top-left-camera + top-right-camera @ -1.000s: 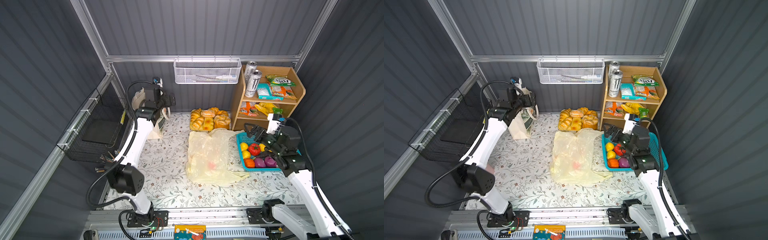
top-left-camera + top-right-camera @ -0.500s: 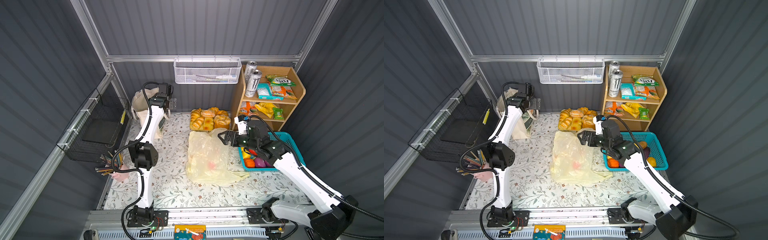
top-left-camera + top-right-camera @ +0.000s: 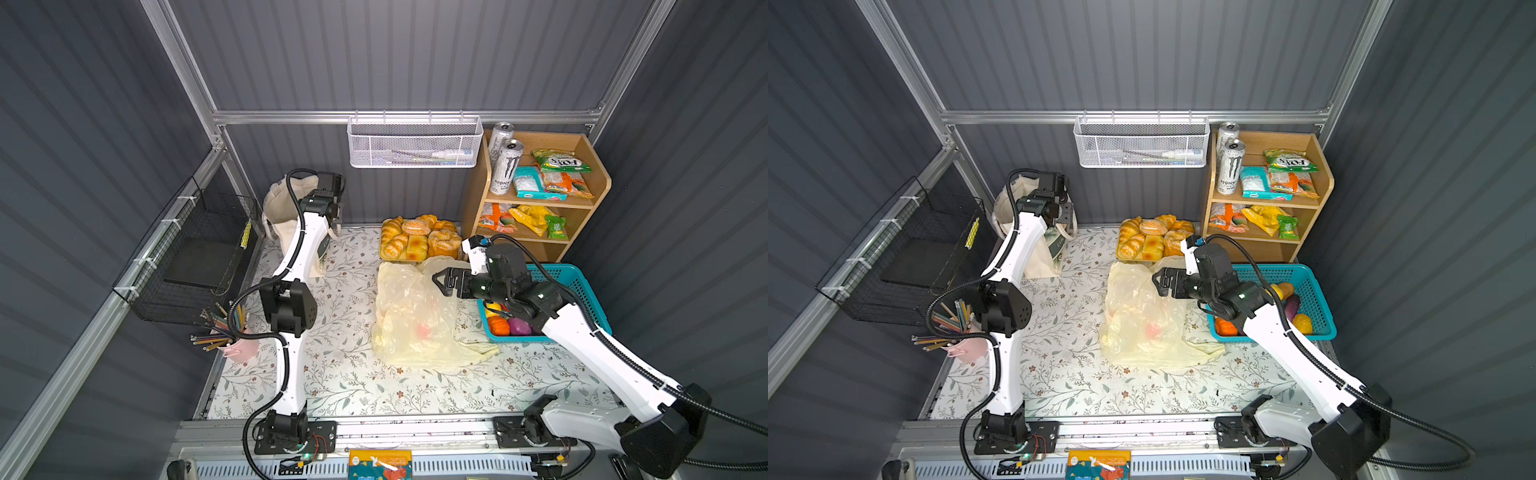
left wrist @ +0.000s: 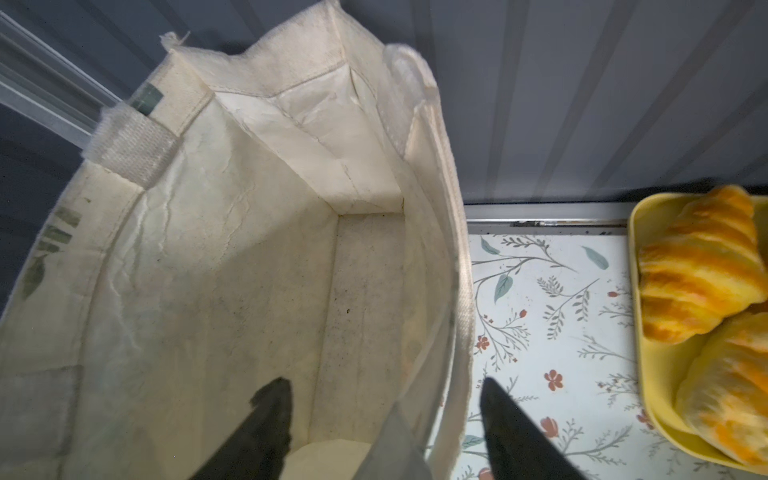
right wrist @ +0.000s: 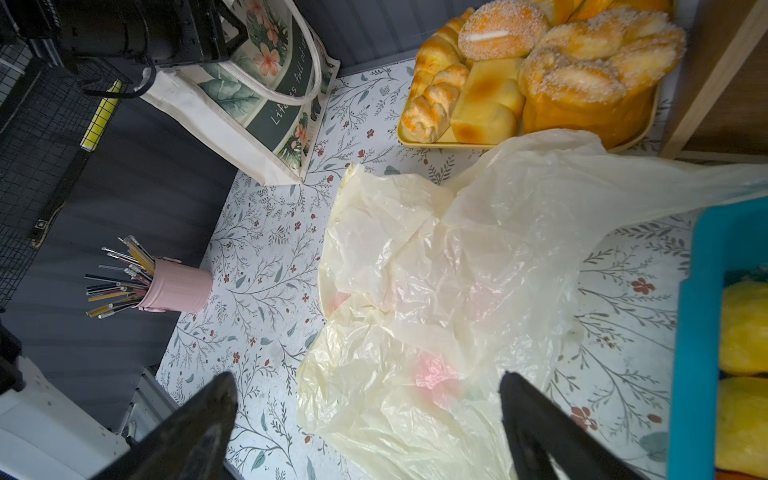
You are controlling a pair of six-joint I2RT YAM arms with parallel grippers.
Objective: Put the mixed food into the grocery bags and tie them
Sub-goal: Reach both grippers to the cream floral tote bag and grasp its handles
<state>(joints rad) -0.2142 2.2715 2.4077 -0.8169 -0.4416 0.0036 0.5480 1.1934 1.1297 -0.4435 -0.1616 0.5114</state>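
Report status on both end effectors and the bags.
Left end effector open, straddling canvas tote wall. Right end effector open over plastic bag. Fruit in teal basket. Nothing blocking.

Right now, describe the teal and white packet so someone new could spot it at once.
Find the wooden shelf against the back wall, on the right. On its top level, right beside the nearer tall can, lies a flat packet. It alone is teal and white; its neighbours are an orange packet and a green packet.
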